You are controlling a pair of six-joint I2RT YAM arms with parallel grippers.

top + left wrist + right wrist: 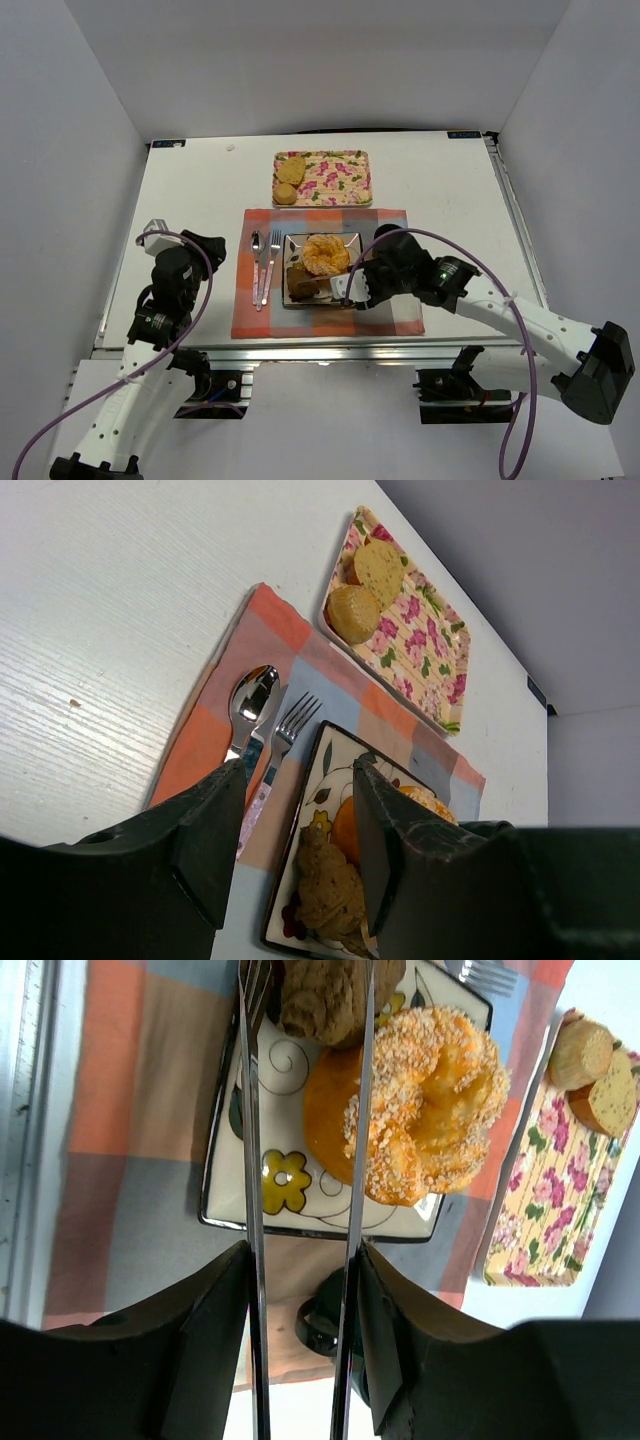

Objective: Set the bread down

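Observation:
A brown bread piece lies at the near-left end of the flowered square plate, next to a sugared ring doughnut. My right gripper is shut on a pair of metal tongs. The tong blades reach over the plate and their tips stand on either side of the brown bread. From above, the right gripper is at the plate's right edge. My left gripper is open and empty, left of the placemat.
A floral tray with two round bread slices stands behind the plate. A spoon and fork lie on the checked placemat, left of the plate. White walls close in the table.

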